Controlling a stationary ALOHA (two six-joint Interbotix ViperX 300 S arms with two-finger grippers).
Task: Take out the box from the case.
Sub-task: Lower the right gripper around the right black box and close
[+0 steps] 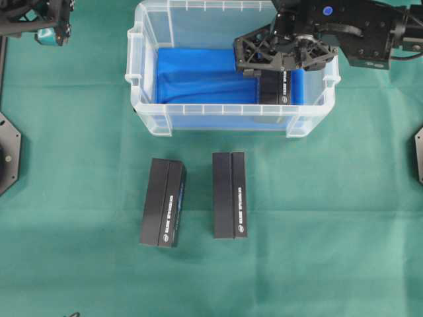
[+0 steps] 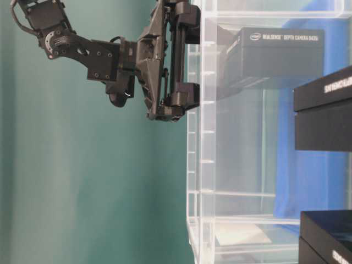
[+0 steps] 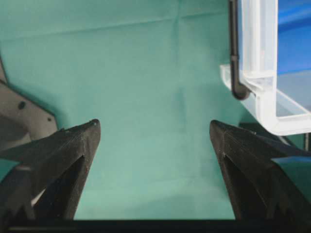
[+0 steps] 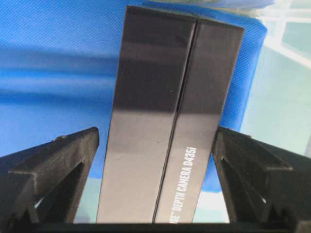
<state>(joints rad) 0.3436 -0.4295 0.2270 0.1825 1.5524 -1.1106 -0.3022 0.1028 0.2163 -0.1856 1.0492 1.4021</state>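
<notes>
The case (image 1: 231,109) is a clear plastic bin with a blue lining, standing at the back middle of the green cloth. One black box (image 1: 275,89) lies at its right end, printed "DEPTH CAMERA D435i" (image 4: 165,121). My right gripper (image 1: 274,69) is down inside the case and straddles this box. In the right wrist view the right gripper (image 4: 155,133) is open, with a finger (image 4: 63,160) on each side of the box and a gap on the left. My left gripper (image 1: 53,33) is at the far back left, open (image 3: 155,128) over bare cloth, with the case's corner (image 3: 265,97) beside it.
Two more black boxes (image 1: 163,202) (image 1: 230,195) lie side by side on the cloth in front of the case. Black mounting plates sit at the left edge (image 1: 8,155) and right edge (image 1: 418,155) of the table.
</notes>
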